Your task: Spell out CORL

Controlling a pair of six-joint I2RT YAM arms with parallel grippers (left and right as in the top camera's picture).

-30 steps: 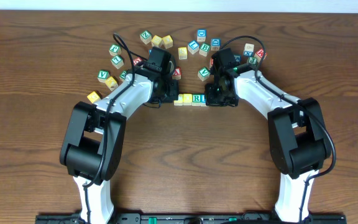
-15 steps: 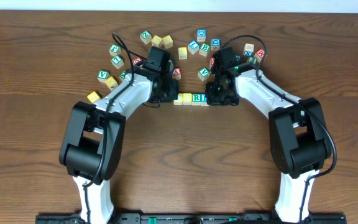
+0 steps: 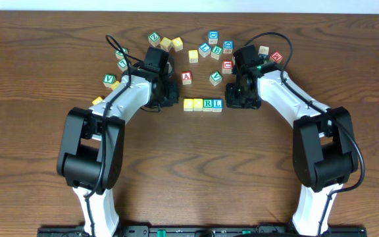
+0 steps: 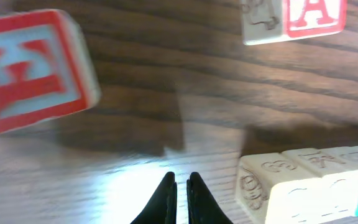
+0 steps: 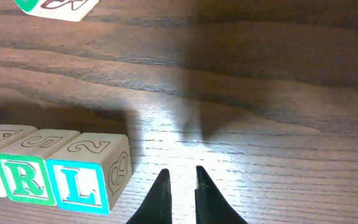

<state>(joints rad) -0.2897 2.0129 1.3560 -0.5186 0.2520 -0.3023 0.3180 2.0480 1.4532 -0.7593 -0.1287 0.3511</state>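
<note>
A row of four blocks lies mid-table: two yellow-faced blocks [image 3: 193, 105], a green R block [image 3: 208, 104] and a blue L block [image 3: 218, 103]. In the right wrist view the R block [image 5: 27, 177] and the L block [image 5: 79, 180] sit just left of my right gripper [image 5: 180, 183], which is empty with only a narrow gap. My left gripper [image 4: 180, 186] is shut and empty, just left of the row's pale end block [image 4: 260, 183]. From overhead the left gripper [image 3: 170, 99] and right gripper [image 3: 237, 100] flank the row, both apart from it.
Loose letter blocks are scattered behind the row: a red A [image 3: 187, 77], a green V [image 3: 216, 78], a blue block [image 3: 213, 36], and yellow [image 3: 193, 55] and green [image 3: 108, 79] ones. A red E block [image 4: 33, 78] lies close to the left gripper.
Both grippers have drawn back outward from the ends of the block row. The blue L block, covered before by the right gripper, now shows at the row's right end.
</note>
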